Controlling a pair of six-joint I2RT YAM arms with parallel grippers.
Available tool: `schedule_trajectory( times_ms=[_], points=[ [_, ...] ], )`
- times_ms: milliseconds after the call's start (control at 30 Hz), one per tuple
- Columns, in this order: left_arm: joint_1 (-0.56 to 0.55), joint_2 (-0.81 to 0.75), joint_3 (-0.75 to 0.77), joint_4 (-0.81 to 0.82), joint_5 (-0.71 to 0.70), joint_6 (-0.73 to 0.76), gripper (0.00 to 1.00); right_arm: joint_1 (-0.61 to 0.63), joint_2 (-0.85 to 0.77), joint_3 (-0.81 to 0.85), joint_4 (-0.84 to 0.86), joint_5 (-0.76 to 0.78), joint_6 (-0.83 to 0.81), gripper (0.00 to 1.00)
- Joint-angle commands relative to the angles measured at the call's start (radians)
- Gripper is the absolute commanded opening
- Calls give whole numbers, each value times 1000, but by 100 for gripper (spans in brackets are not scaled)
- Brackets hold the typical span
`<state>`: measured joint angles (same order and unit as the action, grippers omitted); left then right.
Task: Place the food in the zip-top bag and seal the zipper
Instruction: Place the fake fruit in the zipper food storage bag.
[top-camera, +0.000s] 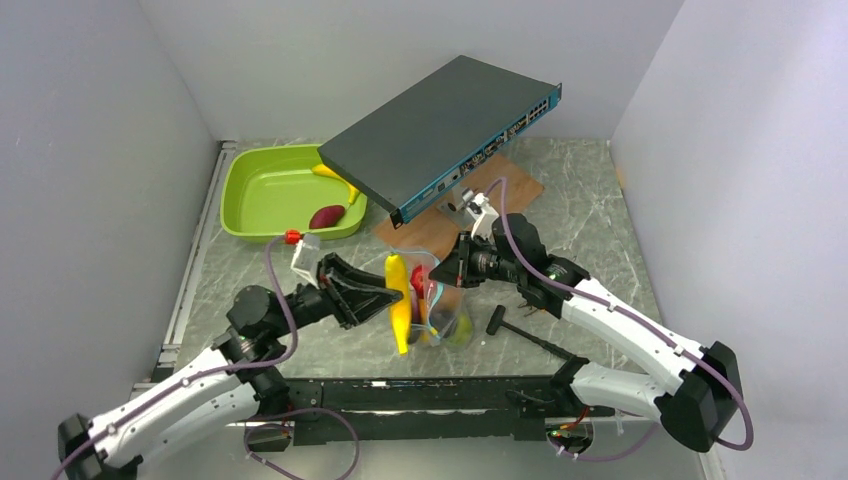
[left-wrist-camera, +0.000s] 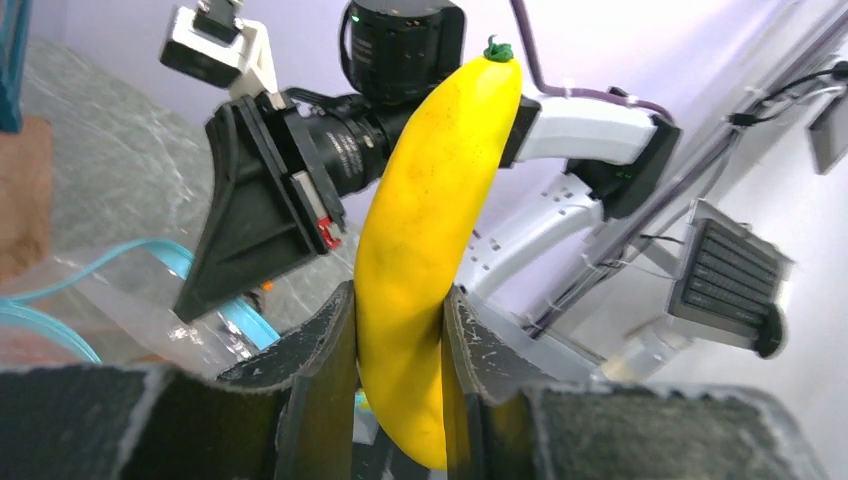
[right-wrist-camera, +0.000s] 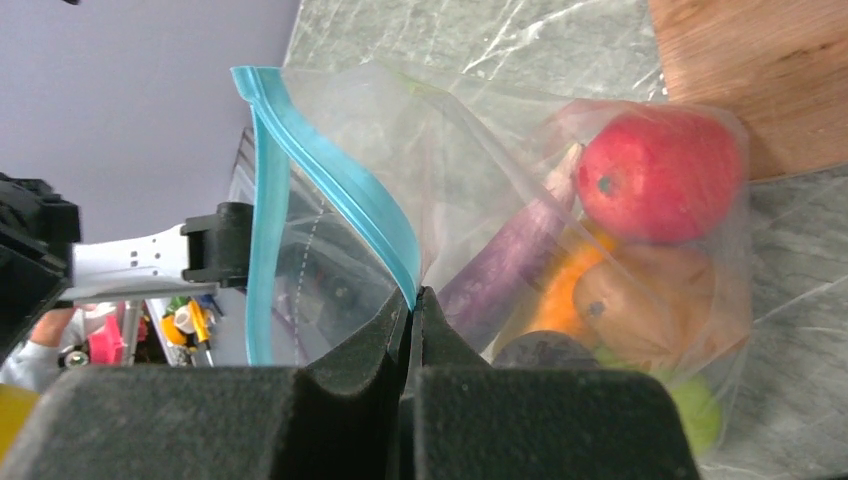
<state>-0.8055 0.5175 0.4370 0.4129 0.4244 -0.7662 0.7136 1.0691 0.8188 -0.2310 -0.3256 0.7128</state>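
Observation:
My left gripper (left-wrist-camera: 400, 320) is shut on a yellow banana (left-wrist-camera: 430, 230) and holds it upright beside the bag's mouth; it also shows in the top view (top-camera: 399, 300). My right gripper (right-wrist-camera: 415, 300) is shut on the teal zipper (right-wrist-camera: 330, 190) of the clear zip-top bag (right-wrist-camera: 480, 150) and holds the mouth open. Inside the bag lie a red apple (right-wrist-camera: 655, 175), a purple eggplant (right-wrist-camera: 510, 260), an orange (right-wrist-camera: 650, 300) and a green apple (right-wrist-camera: 695, 420). The bag (top-camera: 445, 300) stands in the middle of the table.
A lime-green tray (top-camera: 262, 190) at the back left holds a dark-red piece (top-camera: 327, 216) and a yellow banana (top-camera: 330, 172). A dark network switch (top-camera: 440, 130) leans over a wooden board (top-camera: 515, 190). A black tool (top-camera: 520, 330) lies right of the bag.

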Motion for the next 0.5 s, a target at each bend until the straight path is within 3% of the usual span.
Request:
schedule_trajectory(
  times_ms=[0, 267, 467],
  points=[
    [-125, 100, 18, 272, -294, 250, 0, 4, -47, 19, 40, -42, 50, 0],
    [-250, 207, -104, 525, -587, 529, 0, 4, -96, 13, 47, -74, 113, 0],
    [-272, 280, -135, 615, -649, 591, 0, 6, -97, 5, 61, -103, 127, 0]
  ],
)
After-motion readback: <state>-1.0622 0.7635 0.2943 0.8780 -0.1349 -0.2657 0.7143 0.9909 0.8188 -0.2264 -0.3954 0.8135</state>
